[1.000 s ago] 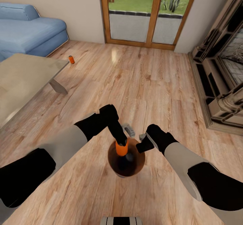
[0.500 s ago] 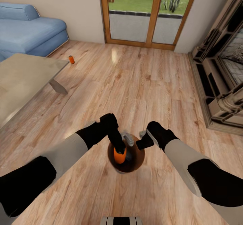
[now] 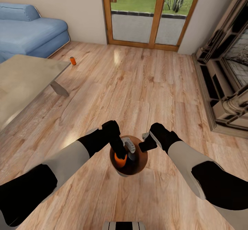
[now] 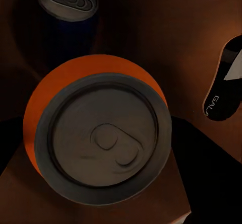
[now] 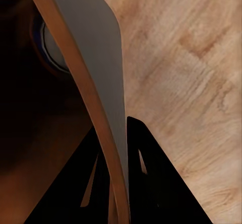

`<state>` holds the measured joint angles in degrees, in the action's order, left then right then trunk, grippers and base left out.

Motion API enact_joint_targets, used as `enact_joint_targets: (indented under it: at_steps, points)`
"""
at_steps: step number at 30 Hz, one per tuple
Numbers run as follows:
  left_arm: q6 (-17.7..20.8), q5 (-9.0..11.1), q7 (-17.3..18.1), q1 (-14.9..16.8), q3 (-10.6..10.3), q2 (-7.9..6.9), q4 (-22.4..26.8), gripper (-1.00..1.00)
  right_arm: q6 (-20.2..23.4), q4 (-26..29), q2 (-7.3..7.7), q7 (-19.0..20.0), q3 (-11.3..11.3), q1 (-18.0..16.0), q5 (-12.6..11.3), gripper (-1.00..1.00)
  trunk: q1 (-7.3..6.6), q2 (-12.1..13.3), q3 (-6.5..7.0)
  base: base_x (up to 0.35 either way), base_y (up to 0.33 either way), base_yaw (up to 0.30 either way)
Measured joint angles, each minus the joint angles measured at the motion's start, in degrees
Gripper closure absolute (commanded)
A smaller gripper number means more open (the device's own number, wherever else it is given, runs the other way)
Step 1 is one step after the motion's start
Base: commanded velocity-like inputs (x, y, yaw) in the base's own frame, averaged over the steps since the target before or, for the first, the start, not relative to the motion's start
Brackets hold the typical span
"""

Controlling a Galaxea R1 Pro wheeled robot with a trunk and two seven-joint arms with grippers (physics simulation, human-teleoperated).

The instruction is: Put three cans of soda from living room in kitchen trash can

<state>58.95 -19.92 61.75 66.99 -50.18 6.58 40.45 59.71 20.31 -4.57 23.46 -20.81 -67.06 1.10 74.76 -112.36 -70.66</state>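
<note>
**Second can at the bucket mouth; one can left on the floor, carry to kitchen outstanding**

The left gripper [image 3: 120,156] reaches down into the tash can [image 3: 142,161] with an orange can of soda [image 3: 120,160] at its tip. The left wrist view looks straight down on that can's grey top [image 4: 103,136], with the can filling the space between the gripper's dark fingers; the gripper reads as closed on it, with the can not yet let go. The right gripper [image 3: 144,143] is pinched on the rim of the tash can, one finger inside and one outside the wall [image 5: 101,83], holding the bucket above the wooden floor [image 3: 148,85].

Contents: a dark blue can [image 4: 68,10] stands upright inside the bucket, just beside the orange one. Its grey top also shows past the bucket wall in the right wrist view.

Outstanding: another orange can [image 3: 72,60] stands on the floor well apart from the robot, near the corner of the low grey surface [image 3: 24,81] and in front of the blue sofa [image 3: 31,33].

Assessment: one can is deposited, the second is about to be, and the third is untouched. The scene is the living room, with glass doors [image 3: 151,12] ahead, so the bucket's place in the kitchen also remains to be settled.
</note>
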Motion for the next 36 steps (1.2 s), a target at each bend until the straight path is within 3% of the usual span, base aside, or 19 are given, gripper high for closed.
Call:
enact_joint_targets:
  at_steps: [13,17,21,32,33,34,36]
  points:
    - [-0.4,-0.1,-0.6,-0.7,0.0,0.00,-0.6,1.00,0.0,0.0,-0.09,0.0,0.0,0.0,0.1,1.00,0.00,0.0,0.00,0.000,0.000,0.000]
    - [-0.4,0.6,-1.1,-0.7,0.1,0.09,-2.3,1.00,0.2,0.0,-0.16,0.1,0.1,0.0,-1.5,1.00,0.00,0.0,0.00,0.000,0.000,0.000]
    - [-0.9,1.6,-2.5,-0.7,0.2,0.13,-3.1,1.00,0.2,0.0,-0.18,0.1,0.2,0.0,-1.5,1.00,0.00,0.0,0.00,0.000,0.000,0.000]
    - [-1.6,1.8,-3.4,-0.7,0.3,0.23,-3.9,1.00,0.3,0.0,-0.11,0.2,0.2,0.0,-2.0,1.00,0.00,0.0,0.00,0.000,0.000,0.000]
    - [-1.6,1.8,-3.4,-0.7,0.3,0.23,-3.9,-1.00,0.3,0.0,-0.11,0.2,0.2,0.0,-2.0,1.00,0.00,0.0,0.00,0.000,0.000,0.000]
    - [-2.1,0.0,-3.4,-0.7,0.1,0.17,-3.9,-1.00,0.2,0.0,-0.09,0.1,0.2,0.0,-1.5,1.00,0.00,0.0,0.00,0.000,0.000,0.000]
    - [-1.9,0.5,-3.3,-0.7,0.1,0.16,-3.9,-1.00,-0.1,-0.1,-0.08,0.0,-0.1,0.0,0.5,1.00,0.00,0.0,0.00,0.000,0.000,0.000]
